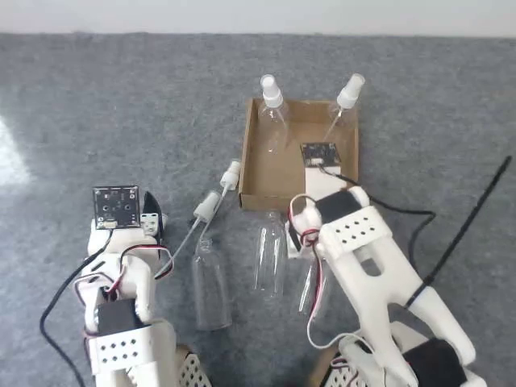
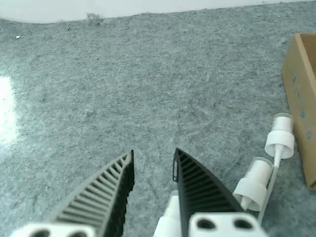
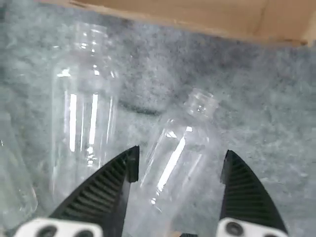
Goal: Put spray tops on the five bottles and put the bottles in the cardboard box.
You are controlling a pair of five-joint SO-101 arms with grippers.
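Nearest, both arms rise from the near edge of the grey, felt-like surface (image 1: 97,97). The left gripper (image 2: 154,154) sits at the near left. Its own wrist view shows its ribbed fingers (image 2: 106,192) partly spread with nothing between them.

Three uncapped clear bottles lie on their sides at the near centre, necks pointing far: the left bottle (image 1: 211,282), the middle bottle (image 1: 270,254) and the right bottle (image 3: 175,163). From above, the right arm (image 1: 379,258) covers much of the right bottle. The right wrist view shows the right gripper (image 3: 181,153) partly spread, one finger on either side of that bottle and not closed on it.

Beyond the left bottle lie two loose spray tops, the nearer spray top (image 1: 208,208) and the farther spray top (image 1: 230,173), just left of the cardboard box (image 1: 248,153). Inside the box, at its far wall, are the left capped bottle (image 1: 272,109) and the right capped bottle (image 1: 345,101). In the left wrist view, the bluish marks (image 2: 296,79) on the box's outer wall are too small to read.
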